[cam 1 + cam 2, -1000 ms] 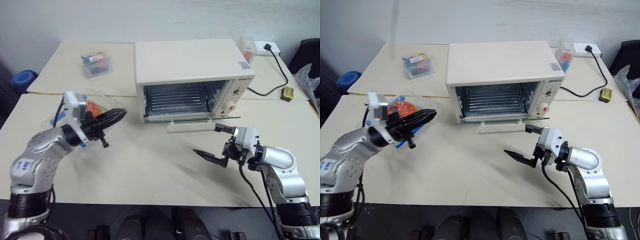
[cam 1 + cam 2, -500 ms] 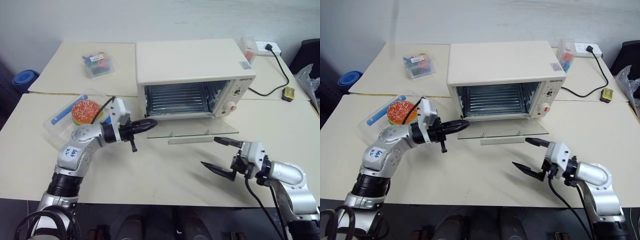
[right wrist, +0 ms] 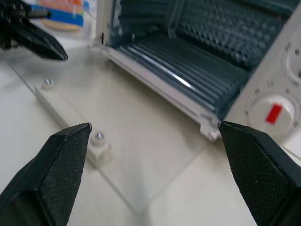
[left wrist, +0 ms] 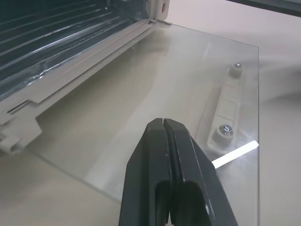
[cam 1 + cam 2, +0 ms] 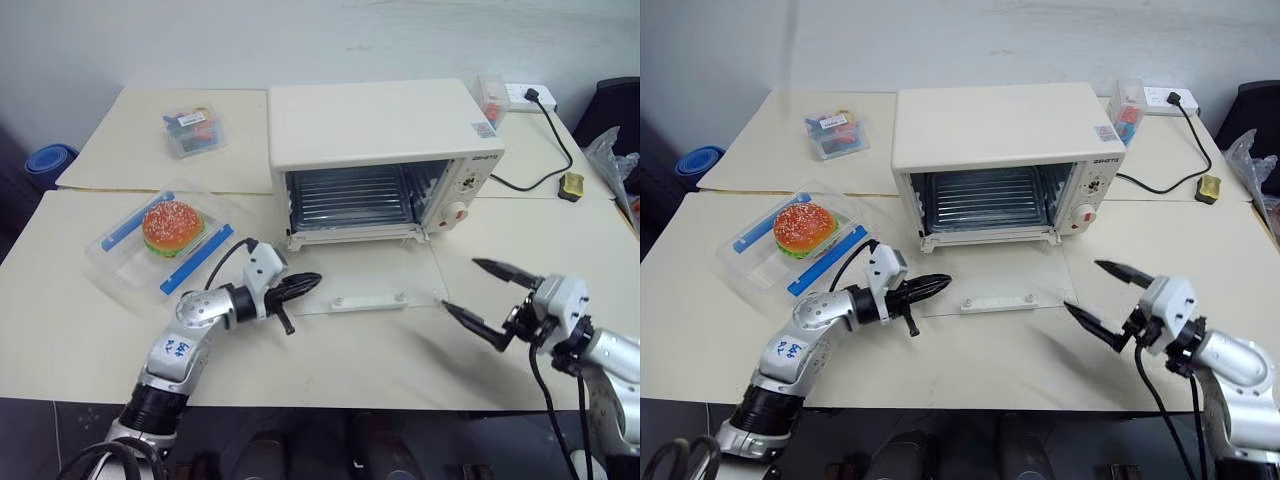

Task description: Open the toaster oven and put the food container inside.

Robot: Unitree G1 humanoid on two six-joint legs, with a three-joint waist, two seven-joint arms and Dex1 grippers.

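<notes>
- The toaster oven [image 5: 385,150] sits in the middle, far side of the table [image 5: 330,350]. Its glass door [image 5: 365,280] lies flat and open toward you, so that part looks done.
- The food container [image 5: 165,245] with the burger sits on the left, well apart from the oven.
- Your left gripper [image 5: 300,285] has its 2 fingers pressed together, holding nothing. It hangs over the door's left edge.
- The container lies to the left of that gripper and farther back, with its long side slanting from near left to far right.
- Your right gripper [image 5: 485,295] is spread wide and empty, near the door's right corner.
- The left arm is much nearer the container, so I think it should reach.
</notes>
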